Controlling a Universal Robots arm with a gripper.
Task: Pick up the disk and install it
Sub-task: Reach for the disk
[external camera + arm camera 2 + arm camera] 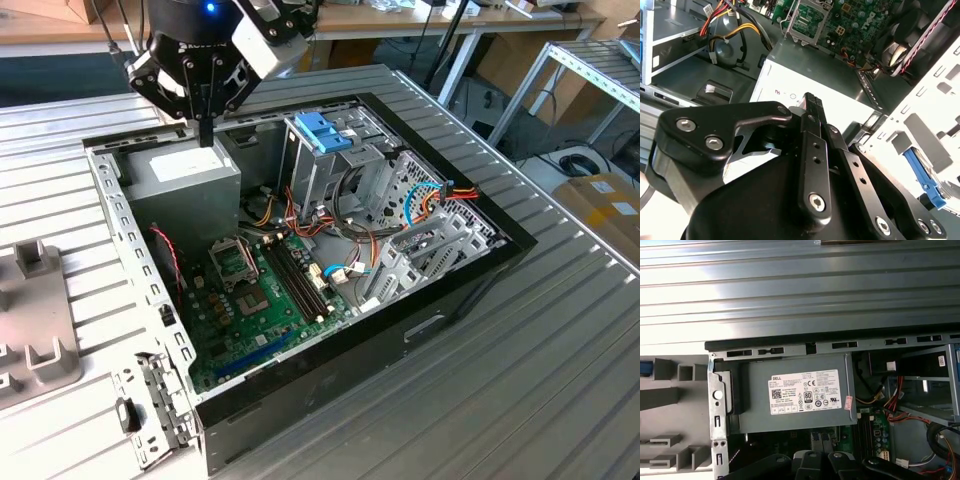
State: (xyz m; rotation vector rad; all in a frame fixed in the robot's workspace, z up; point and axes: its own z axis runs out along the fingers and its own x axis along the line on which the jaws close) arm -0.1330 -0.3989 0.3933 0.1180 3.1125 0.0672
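gripper (206, 134) hangs over the power supply (185, 185) in the open case's (470, 270) far corner on the exterior view's left, fingers pressed together, empty. a blue strip (924, 175) lies just outside the case wall; whether it is the disk, i cannot tell.

The gripper (811, 101) hides part of the power supply (822, 61); arm (198, 22) cropped at edge.

Large grey power supply box with white label (185, 195) sits directly beneath the black gripper (206, 135), blocking descent. Free room above the green motherboard (255, 310). Tangled orange and red cables (452, 190) and a grey metal drive cage (305, 175) crowd the exterior view's right.
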